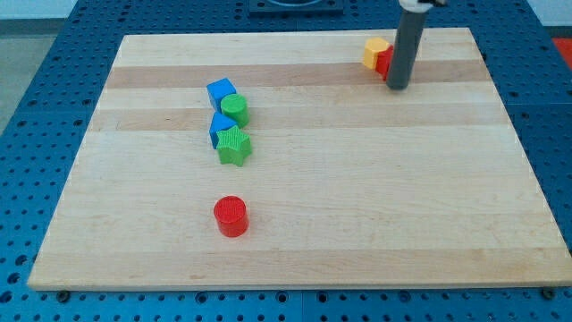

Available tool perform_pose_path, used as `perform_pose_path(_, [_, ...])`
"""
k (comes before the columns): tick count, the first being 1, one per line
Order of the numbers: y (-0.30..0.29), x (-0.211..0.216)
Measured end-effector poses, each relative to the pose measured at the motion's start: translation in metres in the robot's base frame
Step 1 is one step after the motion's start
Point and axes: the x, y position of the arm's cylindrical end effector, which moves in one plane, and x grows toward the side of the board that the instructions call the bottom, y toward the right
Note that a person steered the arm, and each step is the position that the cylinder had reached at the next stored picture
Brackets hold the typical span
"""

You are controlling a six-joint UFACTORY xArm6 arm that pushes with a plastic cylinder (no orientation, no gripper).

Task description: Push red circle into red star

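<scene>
Rod's lower end, my tip, sits on the board near the view's top right, bare, holding nothing, right beside a red block partly hidden behind the rod, shape unclear; yellow block touches that one's left. Red circle lies well apart, lower left of centre. Above it: green star, blue block, green circle, blue cube, clustered tight.
</scene>
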Motion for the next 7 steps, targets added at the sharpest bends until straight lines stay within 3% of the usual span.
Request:
perform_pose_path(2, [-0.005, 0.167])
perform_pose_path(3, [-0.039, 0.249])
perform_pose_path(4, [-0.048, 0.265])
perform_pose_path(7, [-0.233, 0.261])
